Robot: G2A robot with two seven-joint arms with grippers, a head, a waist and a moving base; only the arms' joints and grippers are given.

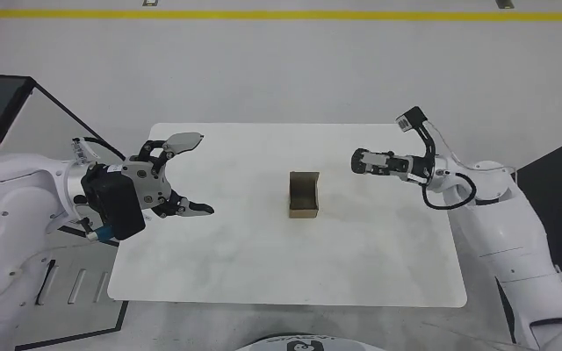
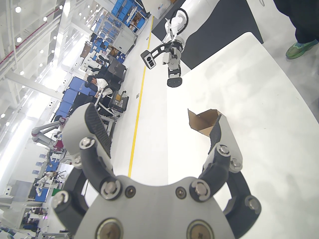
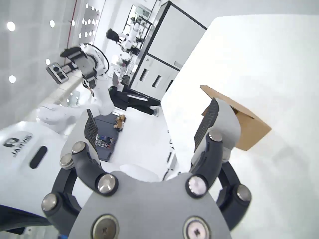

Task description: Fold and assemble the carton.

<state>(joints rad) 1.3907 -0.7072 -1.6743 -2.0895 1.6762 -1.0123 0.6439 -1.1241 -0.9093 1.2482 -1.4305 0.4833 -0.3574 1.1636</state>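
- Plainly, the worktop is smooth and white, and nothing braces the carton on it. A push from one side alone would probably skid or tip the carton instead of bending a flap.
- Left hand: released, fingers spread wide and holding nothing. It hangs by the worktop's left edge, well apart from the carton.
- Right hand: also released and empty, between the carton and the worktop's right edge, nearer the carton but not touching it. If either hand closes on a thin wall, I judge it could crush or crease the wall in the wrong place.
- Carton: small, brown cardboard, standing about mid-worktop, well in from every edge. Its top is open, with one flap sticking up past the rim. Whether the bottom is closed cannot be told.
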